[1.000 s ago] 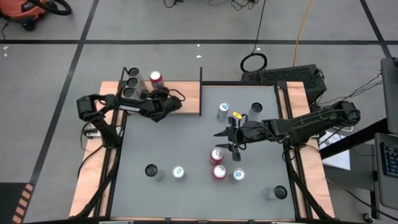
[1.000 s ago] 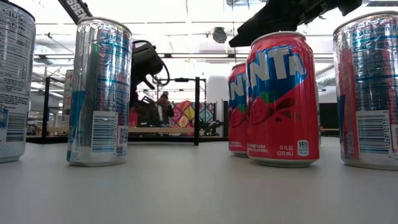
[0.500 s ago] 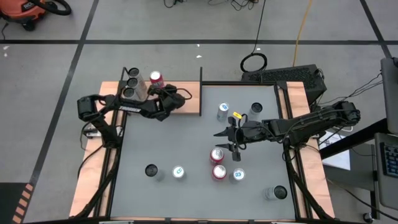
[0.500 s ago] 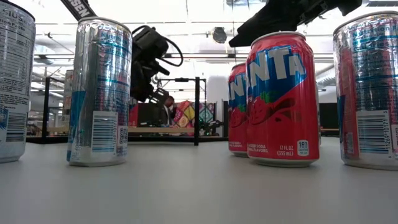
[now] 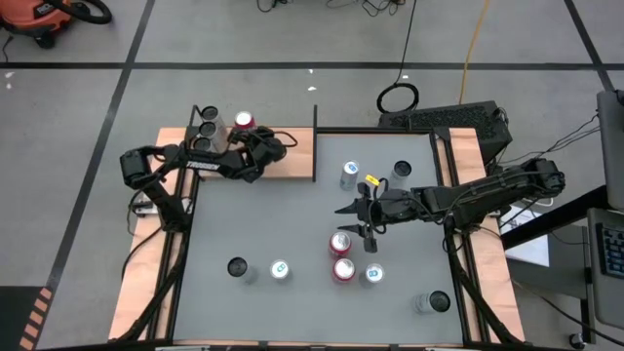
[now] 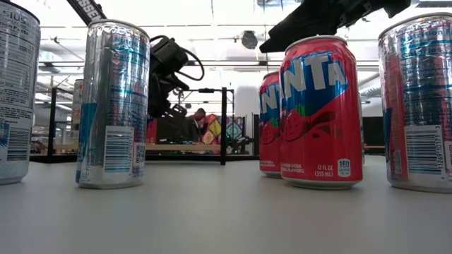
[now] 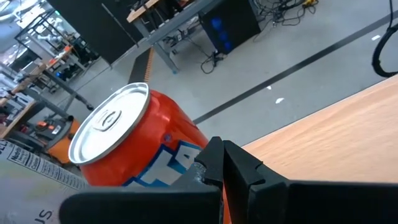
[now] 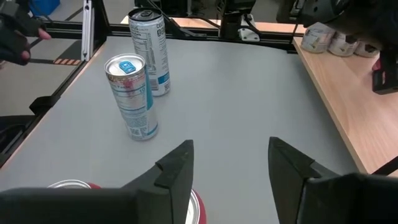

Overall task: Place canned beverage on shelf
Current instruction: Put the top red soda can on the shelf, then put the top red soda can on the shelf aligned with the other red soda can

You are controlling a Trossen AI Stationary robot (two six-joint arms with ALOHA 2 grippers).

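The shelf is a wooden board at the table's far left. A red can and three dark-topped cans stand upright on it. My left gripper is shut, low over the shelf, with its tips right beside the red can. My right gripper hangs open above the middle of the table, over another red can, with nothing between its fingers. My left gripper's shut fingertips stand in front of the red can's side wall, slanting in from the table's right and near side. I cannot tell whether they touch the can. The can stands upright on the shelf.
Two red cans and several silver ones stand on the grey table's near half. Two more silver cans stand near the far edge, right of the shelf's black post. A silver can stands ahead of my right gripper.
My left gripper has risen a little over the shelf and gone toward the table's far edge, its wrist rolling and turning toward the red can. The cans on the shelf have stayed where they were.
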